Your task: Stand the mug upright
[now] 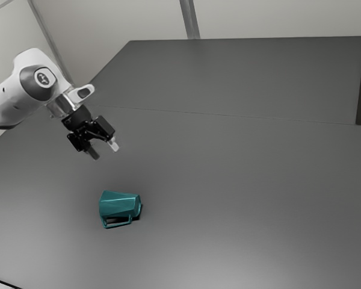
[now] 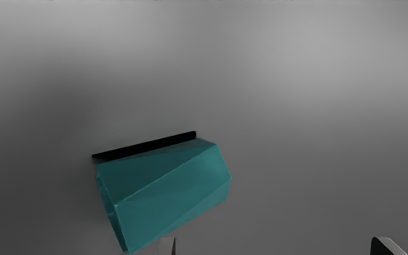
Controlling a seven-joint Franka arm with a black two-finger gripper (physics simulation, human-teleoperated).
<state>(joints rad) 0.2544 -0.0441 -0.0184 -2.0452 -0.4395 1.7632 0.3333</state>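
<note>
- Teal mug: seen on its side on the counter.
- Fingers: parted, empty, raised clear of the mug.
- Step judged: approach for grasping; alignment and lowering required.

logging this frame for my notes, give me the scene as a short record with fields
mug: teal, faceted, lying on its side
mug location: on the grey table
mug's open end: faces sideways, not up
handle: on the side of the mug toward the exterior view's bottom edge
gripper: black, open, fingers apart with nothing held
gripper location: raised above the table, apart from the mug
task status: mug not yet upright
</note>
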